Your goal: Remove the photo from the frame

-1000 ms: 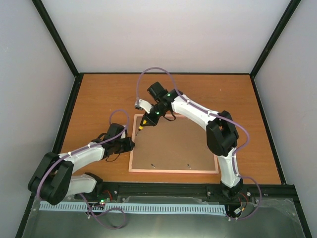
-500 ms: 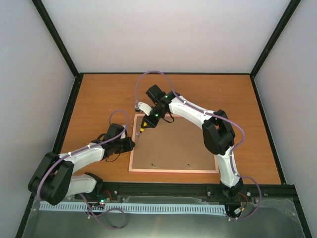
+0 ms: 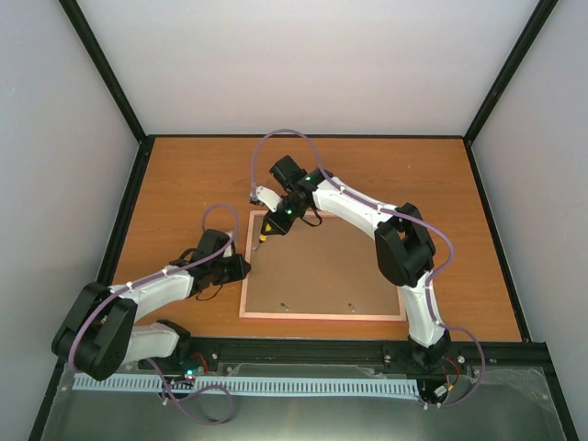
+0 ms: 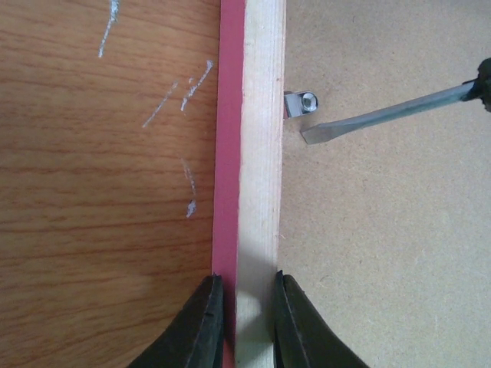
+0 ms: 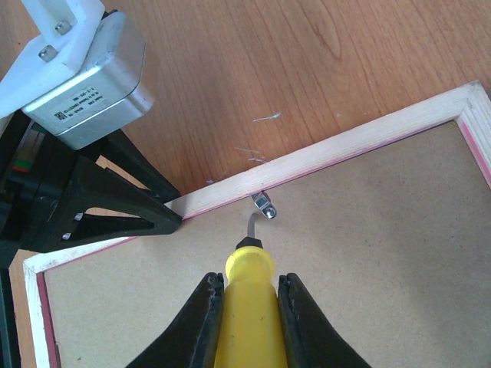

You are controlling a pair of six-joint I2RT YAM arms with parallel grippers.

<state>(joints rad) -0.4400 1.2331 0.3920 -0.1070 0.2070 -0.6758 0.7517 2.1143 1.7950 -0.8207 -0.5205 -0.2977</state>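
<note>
**A:** Item one, the photo. Location?

**B:** Not on view. I take it to be inside the frame [image 3: 322,317], which lies face down on the counter [image 3: 184,184] with the brown backing board [image 3: 322,266] on top.

**A:** Fastenings?

**B:** One small metal tab [image 4: 299,102] on the left rail, reaching over the board. Two more specks show near the front edge, too small to identify.

**A:** Tools?

**B:** One yellow-handled screwdriver [image 5: 249,307], clamped in the right gripper [image 5: 249,280]. Its blade tip sits just beside that tab. I can't tell whether they touch.

**A:** And the other one?

**B:** The left gripper [image 4: 245,282] is narrow, pinching the left rail a little nearer the front than the tab.

**A:** Changes in the last second?

**B:** Slight. The right arm has swung a touch to the left, while the blade stays by the tab. Both grips are unchanged.

**A:** Meaning?

**B:** Early stage, I'd say. The tab looks unturned, the board is still seated, and the photo is not yet free.
</note>
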